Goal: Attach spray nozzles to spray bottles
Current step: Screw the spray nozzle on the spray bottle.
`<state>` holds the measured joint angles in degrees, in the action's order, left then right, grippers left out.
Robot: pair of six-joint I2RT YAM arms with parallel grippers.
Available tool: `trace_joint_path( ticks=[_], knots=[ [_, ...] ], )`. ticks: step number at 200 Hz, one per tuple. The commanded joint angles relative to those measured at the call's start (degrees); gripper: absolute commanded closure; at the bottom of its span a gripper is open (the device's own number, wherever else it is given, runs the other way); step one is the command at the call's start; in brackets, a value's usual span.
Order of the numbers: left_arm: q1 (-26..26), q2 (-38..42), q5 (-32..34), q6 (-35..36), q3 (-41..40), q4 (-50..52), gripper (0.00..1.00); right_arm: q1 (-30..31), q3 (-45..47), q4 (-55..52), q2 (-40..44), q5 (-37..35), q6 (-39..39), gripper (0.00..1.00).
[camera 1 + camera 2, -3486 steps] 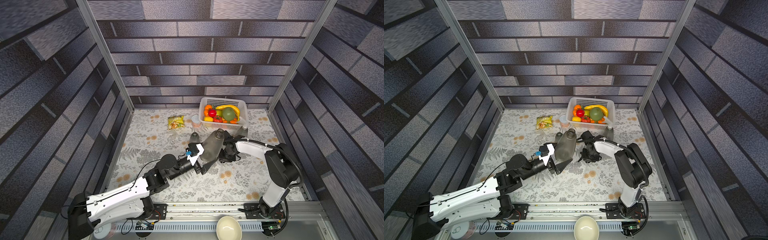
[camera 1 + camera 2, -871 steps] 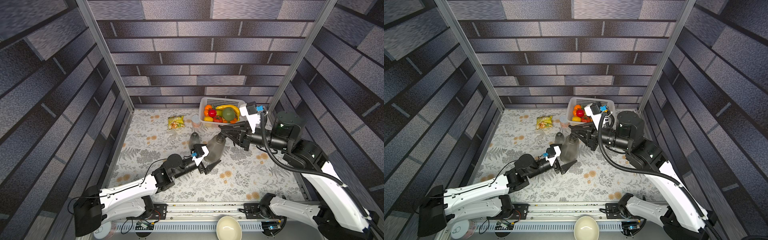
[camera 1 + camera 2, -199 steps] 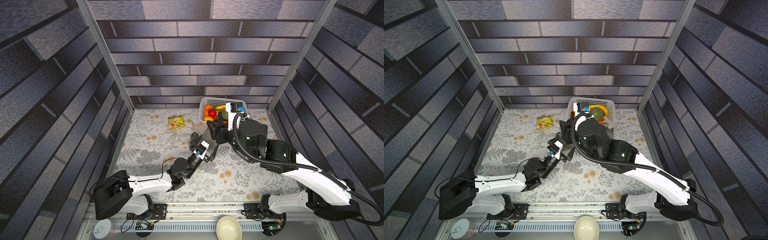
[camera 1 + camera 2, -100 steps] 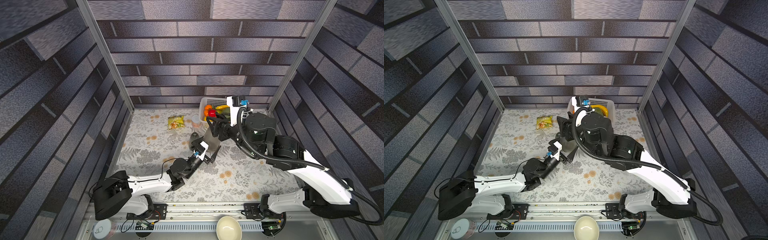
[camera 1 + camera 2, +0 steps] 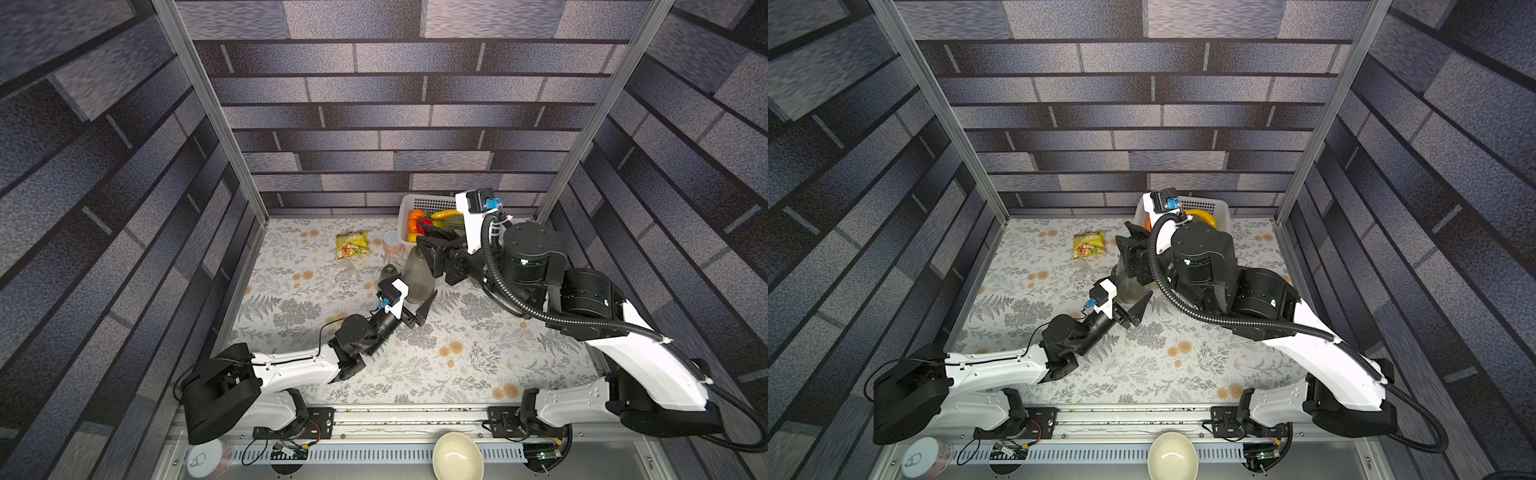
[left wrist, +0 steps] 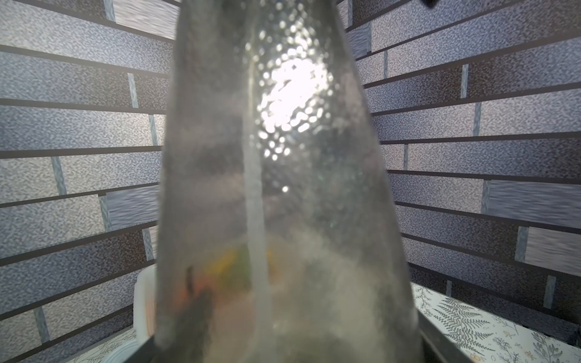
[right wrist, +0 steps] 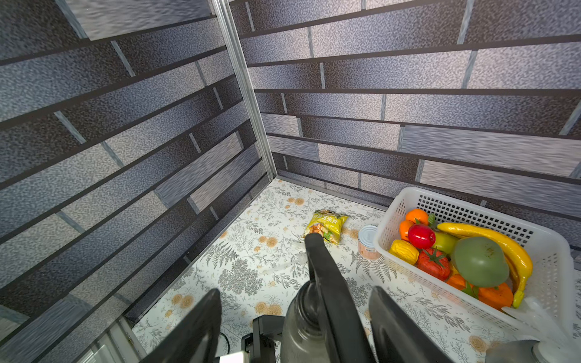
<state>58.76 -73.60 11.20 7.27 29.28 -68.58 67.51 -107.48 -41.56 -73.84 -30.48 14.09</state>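
A smoky-grey spray bottle [image 5: 417, 276] [image 5: 1128, 286] is held upright above the table, and my left gripper [image 5: 409, 305] [image 5: 1131, 309] is shut on its wide base. The left wrist view is filled by that bottle [image 6: 283, 188], with a pale dip tube [image 6: 256, 204] inside. A black spray nozzle [image 7: 327, 283] sits on its neck. My right gripper [image 7: 294, 292] [image 5: 432, 255] hovers over the top, open, with a finger on each side of the nozzle and clear of it. Another bottle [image 5: 388, 272] stands just behind, and one [image 7: 515, 352] by the basket.
A white basket [image 5: 428, 203] [image 7: 471, 201] of fruit stands at the back right, with a pinkish tin can [image 5: 391, 242] and a yellow snack bag [image 5: 352, 245] beside it. A bowl [image 5: 457, 459] and a can [image 5: 203, 459] lie beyond the front rail. Walls close three sides.
My right gripper's jaws have spread wider around the black nozzle and the right arm has risen. The left gripper and bottle have moved a little.
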Motion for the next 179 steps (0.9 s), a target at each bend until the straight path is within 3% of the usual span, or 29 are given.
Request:
trace_joint_path(
  ticks=[1, 50, 78, 113, 161, 179],
  knots=[
    [-0.3, 2.1, -1.6, -1.8, -0.3, -1.5, 0.32, 0.5, 0.0, -0.9, 3.1, 1.9, -1.8, 0.26],
    [0.2, 3.3, -2.2, -1.4, 0.0, -0.3, 0.31, -1.2, 1.6, -1.2, 4.9, 13.8, -4.5, 0.27],
    [0.4, 3.5, -2.5, -1.0, 0.4, 0.3, 0.31, -3.6, 3.7, 0.5, 5.2, 20.2, -3.2, 0.36],
    [1.0, 4.1, -3.0, -0.2, 1.2, 1.9, 0.31, -3.8, 5.0, 1.0, 4.3, 17.9, -3.7, 0.42],
    [2.3, 4.3, -3.0, 2.2, 2.2, 3.6, 0.31, -3.8, 1.3, -0.9, 0.3, 8.3, -5.6, 0.61],
    [2.4, 4.2, -3.0, 2.7, 2.3, 3.7, 0.31, -3.8, 1.4, -1.2, -0.2, 7.8, -5.7, 0.64]
  ],
)
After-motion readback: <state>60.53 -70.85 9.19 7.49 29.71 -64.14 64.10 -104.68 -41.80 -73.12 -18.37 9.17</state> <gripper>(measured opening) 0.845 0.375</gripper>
